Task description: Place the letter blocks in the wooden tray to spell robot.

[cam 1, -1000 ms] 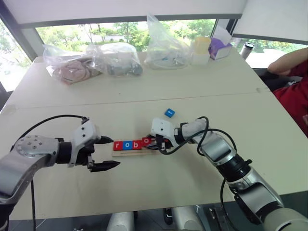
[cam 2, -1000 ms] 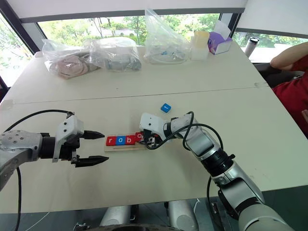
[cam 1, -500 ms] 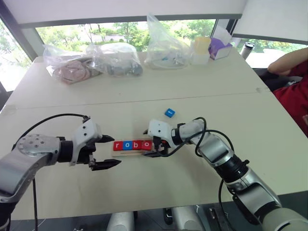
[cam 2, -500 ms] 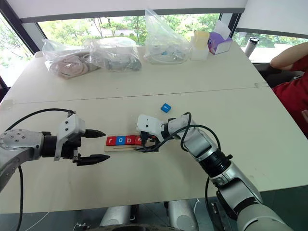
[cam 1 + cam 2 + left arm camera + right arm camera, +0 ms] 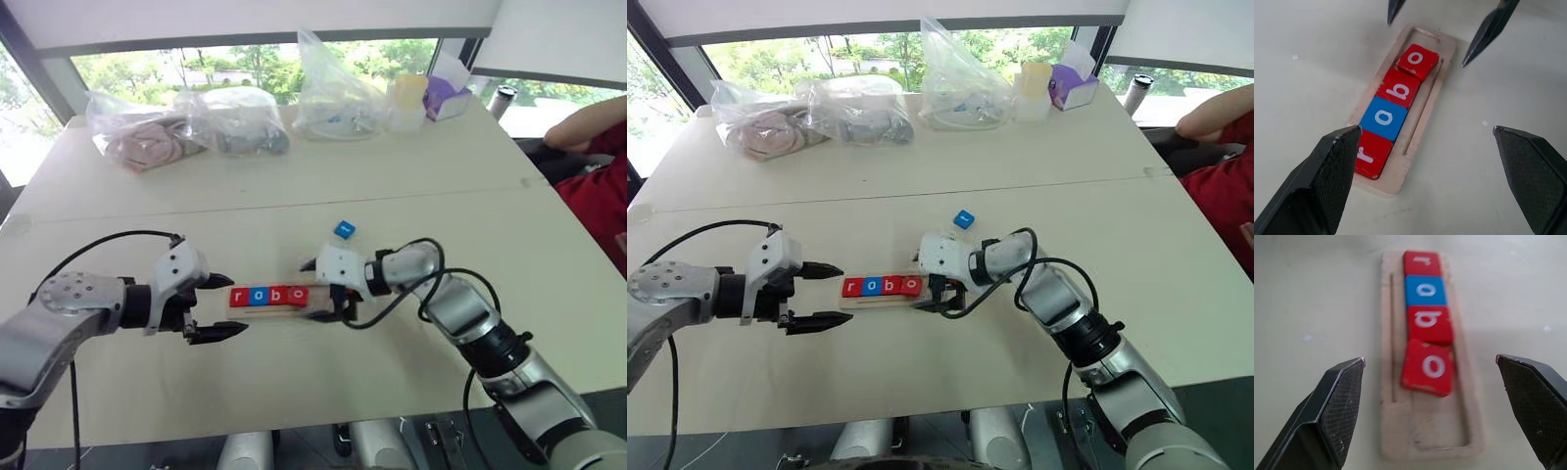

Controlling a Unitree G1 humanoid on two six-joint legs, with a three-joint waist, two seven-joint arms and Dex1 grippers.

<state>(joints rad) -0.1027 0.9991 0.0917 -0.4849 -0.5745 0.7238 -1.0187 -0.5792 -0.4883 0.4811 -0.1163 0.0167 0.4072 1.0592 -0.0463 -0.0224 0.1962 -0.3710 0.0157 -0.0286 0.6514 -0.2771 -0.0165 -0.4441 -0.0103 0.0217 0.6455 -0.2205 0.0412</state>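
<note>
Wooden tray holds r-o-b-o; last red block apparently askew

letter blocks in wooden tray reading "robo"

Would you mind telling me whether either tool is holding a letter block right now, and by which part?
Nothing is held. Both the left tool and the right tool stand open beside the wooden tray, touching no block.

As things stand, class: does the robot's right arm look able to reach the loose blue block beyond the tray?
Probably yes. The blue block lies alone on bare table just beyond the open right gripper, which holds nothing, with nothing lying between them.
</note>
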